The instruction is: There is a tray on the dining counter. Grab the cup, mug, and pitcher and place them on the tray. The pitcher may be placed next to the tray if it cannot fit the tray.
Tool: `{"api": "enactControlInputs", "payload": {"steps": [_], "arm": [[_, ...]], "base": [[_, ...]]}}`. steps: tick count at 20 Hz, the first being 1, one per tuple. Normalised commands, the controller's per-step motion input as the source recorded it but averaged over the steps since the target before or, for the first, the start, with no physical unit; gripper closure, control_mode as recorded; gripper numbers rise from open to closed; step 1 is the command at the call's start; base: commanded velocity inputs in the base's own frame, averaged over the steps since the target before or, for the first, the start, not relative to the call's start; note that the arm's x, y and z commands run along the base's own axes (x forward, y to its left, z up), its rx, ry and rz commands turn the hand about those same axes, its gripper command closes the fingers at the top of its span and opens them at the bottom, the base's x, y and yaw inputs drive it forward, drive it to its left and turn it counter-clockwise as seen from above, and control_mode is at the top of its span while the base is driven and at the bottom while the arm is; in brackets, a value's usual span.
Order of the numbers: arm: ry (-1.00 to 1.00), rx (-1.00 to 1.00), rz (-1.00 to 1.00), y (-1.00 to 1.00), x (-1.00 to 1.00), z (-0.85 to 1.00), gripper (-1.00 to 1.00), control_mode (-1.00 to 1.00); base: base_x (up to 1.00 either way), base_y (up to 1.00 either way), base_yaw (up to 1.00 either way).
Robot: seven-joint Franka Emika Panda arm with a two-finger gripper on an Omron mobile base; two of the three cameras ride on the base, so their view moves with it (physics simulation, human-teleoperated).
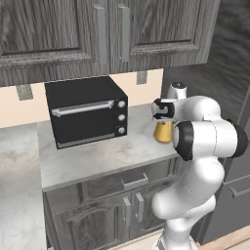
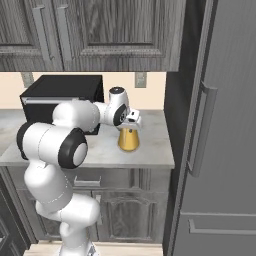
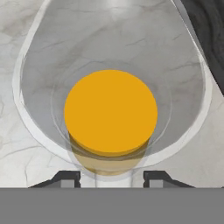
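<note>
A pale grey marbled bench runs along a cream wall beneath dark wood-grain upper cabinets, with matching cabinet doors and a drawer below it. A black toaster oven sits at the back of the bench, and two grey wall outlets show on the wall behind. The right base view adds a tall dark grey refrigerator standing just beside the bench's end. The pitcher stands upright on the bench near that end, orange-yellow in its lower half, well apart from the oven's front. The tool hangs directly over the pitcher's handle, pointing down. In the left base view the arm's white links cover most of the pitcher, leaving its amber base visible. The hand view looks straight down into the pitcher, an orange disc inside clear walls, with the two dark fingertips at either side of its handle; whether they press the glass I cannot tell.
</note>
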Motion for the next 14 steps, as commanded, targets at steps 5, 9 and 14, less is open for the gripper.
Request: {"api": "enactControlInputs", "payload": {"steps": [5, 9, 14], "arm": [[0.0, 0.0, 0.0, 0.0, 0.0, 0.0, 1.0, -1.0], [0.0, 0.0, 0.0, 0.0, 0.0, 0.0, 1.0, -1.0], [-0.01, 0.0, 0.0, 0.0, -0.06, 0.02, 1.0, -1.0]], "base": [[0.0, 0.0, 0.0], [0.0, 0.0, 0.0], [0.0, 0.0, 0.0]]}}
